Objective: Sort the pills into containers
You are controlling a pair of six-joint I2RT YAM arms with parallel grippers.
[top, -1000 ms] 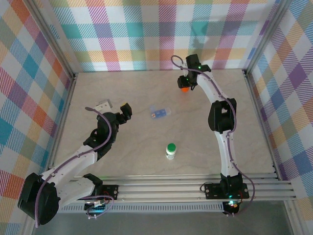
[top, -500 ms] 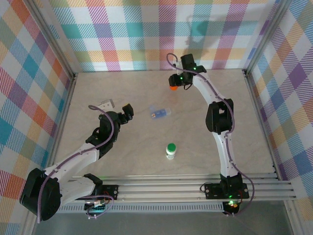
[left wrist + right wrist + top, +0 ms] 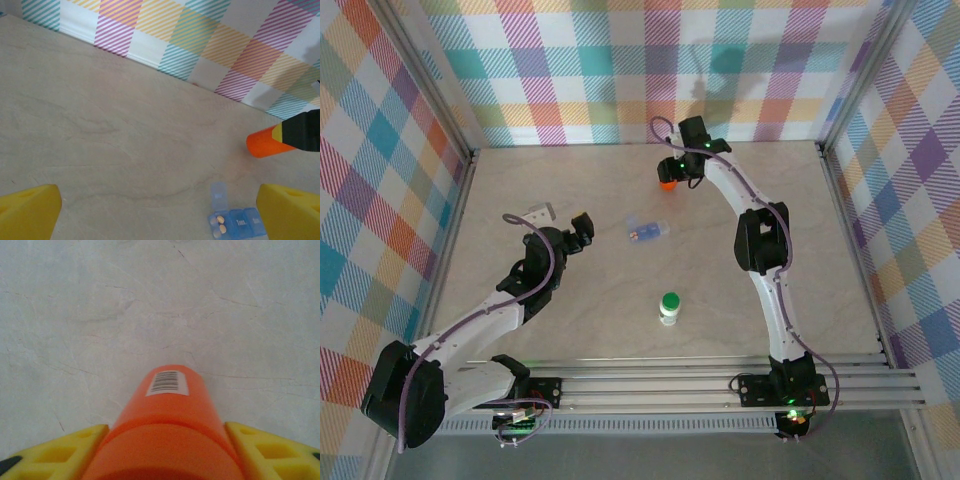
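The right gripper (image 3: 165, 432) has its jaws flanking an orange cylindrical plastic bottle (image 3: 167, 400), and I cannot tell if they clamp it. The left gripper (image 3: 157, 200) has its jaws gaping, empty. Near it on the pale surface (image 3: 100, 125) lies the translucent pale-blue pill-box strip (image 3: 240, 222), end lid up, pale pills (image 3: 218, 226) inside.

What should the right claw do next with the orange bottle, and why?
Probably carry the orange bottle toward the pill box. The right claw grips it near the far wall, apart from the box, whose end lid stands open with pills inside.
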